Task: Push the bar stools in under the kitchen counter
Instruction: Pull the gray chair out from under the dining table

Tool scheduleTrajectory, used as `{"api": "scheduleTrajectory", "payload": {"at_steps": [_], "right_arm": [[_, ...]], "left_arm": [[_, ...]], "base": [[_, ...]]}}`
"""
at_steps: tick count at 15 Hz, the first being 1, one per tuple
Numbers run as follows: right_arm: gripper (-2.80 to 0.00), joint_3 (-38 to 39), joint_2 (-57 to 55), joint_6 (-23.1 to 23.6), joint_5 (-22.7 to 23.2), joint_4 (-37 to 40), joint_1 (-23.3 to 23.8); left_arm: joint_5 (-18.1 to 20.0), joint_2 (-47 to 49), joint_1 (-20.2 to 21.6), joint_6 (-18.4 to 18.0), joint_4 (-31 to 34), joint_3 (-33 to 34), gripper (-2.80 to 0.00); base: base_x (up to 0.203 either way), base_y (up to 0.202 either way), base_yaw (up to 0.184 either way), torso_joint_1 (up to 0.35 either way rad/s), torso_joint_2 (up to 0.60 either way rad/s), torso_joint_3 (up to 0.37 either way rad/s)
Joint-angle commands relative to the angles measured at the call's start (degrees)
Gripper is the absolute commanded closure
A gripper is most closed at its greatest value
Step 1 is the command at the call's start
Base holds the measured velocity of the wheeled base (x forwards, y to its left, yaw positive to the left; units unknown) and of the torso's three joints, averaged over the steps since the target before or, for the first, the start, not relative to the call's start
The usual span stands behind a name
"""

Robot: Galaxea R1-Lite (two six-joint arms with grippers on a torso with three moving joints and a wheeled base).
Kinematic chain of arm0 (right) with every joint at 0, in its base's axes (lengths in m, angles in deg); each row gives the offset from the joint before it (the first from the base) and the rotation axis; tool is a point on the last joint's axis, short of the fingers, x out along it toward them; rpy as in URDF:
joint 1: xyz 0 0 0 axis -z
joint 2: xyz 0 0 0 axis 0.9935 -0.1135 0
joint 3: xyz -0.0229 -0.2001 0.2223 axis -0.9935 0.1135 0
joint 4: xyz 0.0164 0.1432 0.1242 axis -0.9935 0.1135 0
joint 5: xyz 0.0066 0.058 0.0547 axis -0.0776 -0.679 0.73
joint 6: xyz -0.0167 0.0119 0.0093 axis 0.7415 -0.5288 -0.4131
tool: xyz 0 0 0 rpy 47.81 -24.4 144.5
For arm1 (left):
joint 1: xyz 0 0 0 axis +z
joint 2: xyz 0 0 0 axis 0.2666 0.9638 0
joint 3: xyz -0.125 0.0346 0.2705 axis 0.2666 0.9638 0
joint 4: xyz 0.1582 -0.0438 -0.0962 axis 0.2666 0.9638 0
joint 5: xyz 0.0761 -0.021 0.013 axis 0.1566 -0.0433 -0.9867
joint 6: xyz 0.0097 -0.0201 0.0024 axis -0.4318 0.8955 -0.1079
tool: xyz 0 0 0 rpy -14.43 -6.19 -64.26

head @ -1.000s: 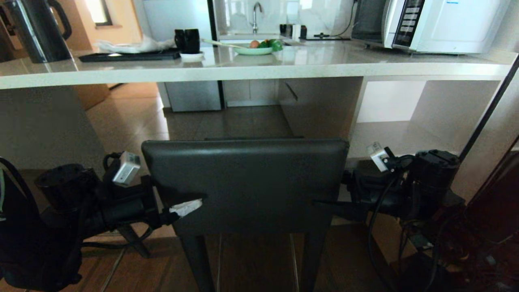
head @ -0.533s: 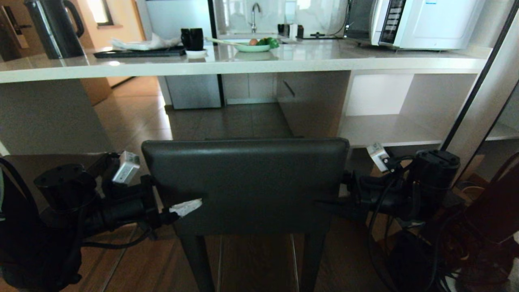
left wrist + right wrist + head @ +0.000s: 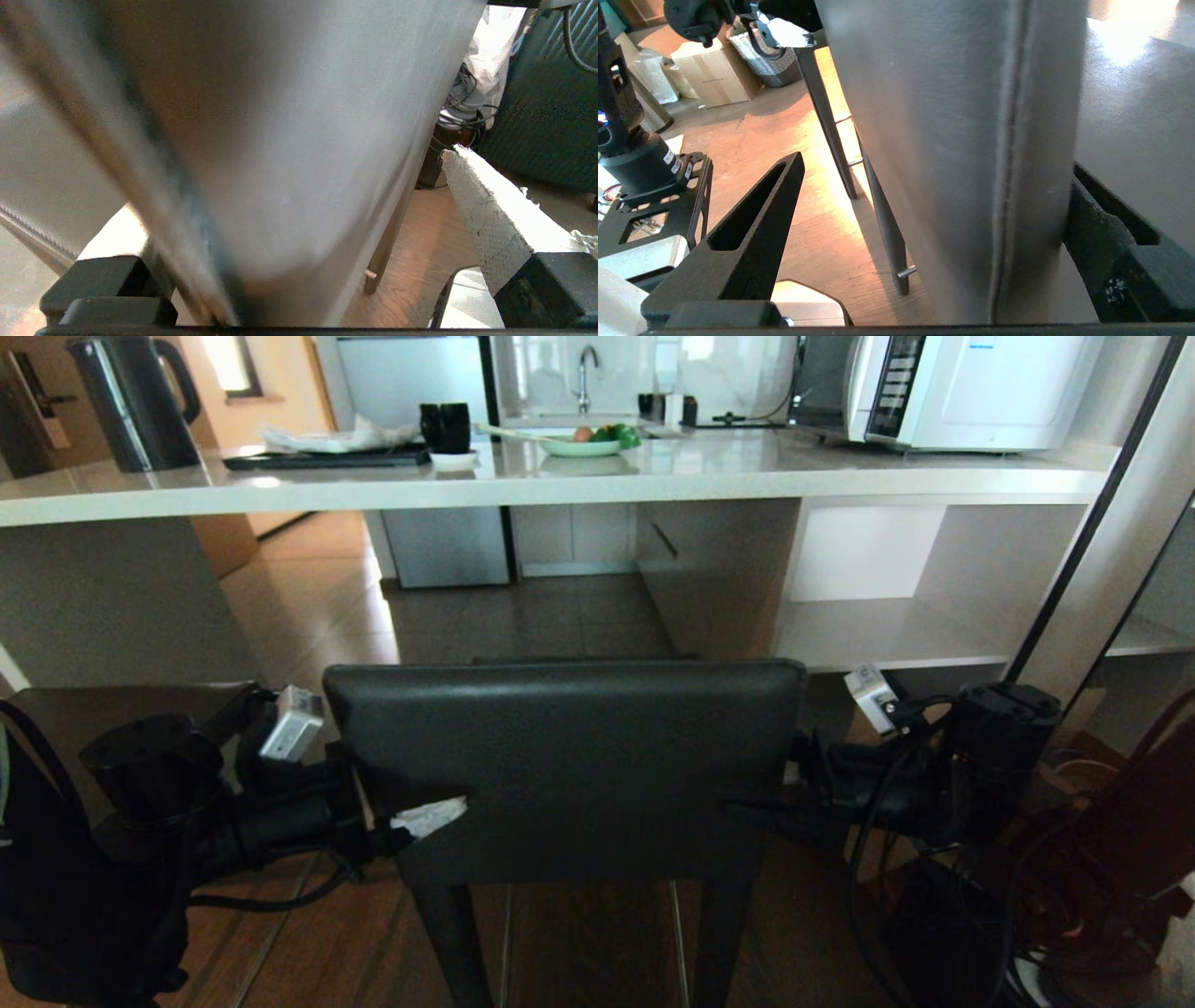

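The kitchen counter (image 3: 560,485) spans the far side; one bar stool (image 3: 565,756) stands just near of it, not yet tucked under. Left gripper (image 3: 411,817) and right gripper (image 3: 747,803), fingers spread, straddle the backrest edges: push evenly, straight ahead.

Stool (image 3: 569,765) stood upright right in front of me, dark leather backrest facing me, short of the pale stone counter (image 3: 523,485).

No lettering, label or number is readable.
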Motion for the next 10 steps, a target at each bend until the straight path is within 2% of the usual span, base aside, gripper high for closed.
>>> {"api": "scheduleTrajectory", "payload": {"at_steps": [1,3,5,6,8,9,10], "right_arm": [[-2.8,0.06,0.36,-0.04,0.25,-0.37,0.49],[-2.8,0.09,1.26,-1.85,0.02,-0.32,0.67],[-2.8,-0.13,1.27,-1.97,-4.34,-0.38,0.8],[-2.8,-0.29,1.25,-1.97,-7.46,-0.4,1.47],[-2.8,0.66,1.63,-2.05,-10.28,-0.41,4.54],[-2.8,2.47,2.55,-2.06,-10.26,-0.41,6.33],[-2.8,3.71,3.07,-2.04,-10.2,-0.43,7.48]], "left_arm": [[-0.65,-0.58,0.05,0.1,-0.45,0.77,-2.8],[-2.0,-0.58,-0.04,0.05,-0.45,0.87,-2.8],[-2.58,-0.5,0.59,0.11,-0.45,0.87,-2.8],[-5.13,-0.28,1.29,0.12,-0.45,0.76,-2.8],[-14.96,-0.74,1.5,0.13,-0.45,1.81,-2.8],[-17.71,-2.48,1.38,0.27,-0.45,4.1,-2.8],[-18.46,-4.18,1.5,0.42,-0.45,6.45,-2.8]], "base": [[0.0,0.0,0.0,0.0,0.0,0.0],[0.0,0.0,0.0,0.0,0.0,0.0],[0.0,0.0,0.0,0.0,0.0,0.0],[0.0,0.0,0.0,0.0,0.0,0.0],[0.0,0.0,0.0,0.0,0.0,0.0],[0.0,0.0,0.0,0.0,0.0,0.0],[0.0,0.0,0.0,0.0,0.0,0.0]]}}
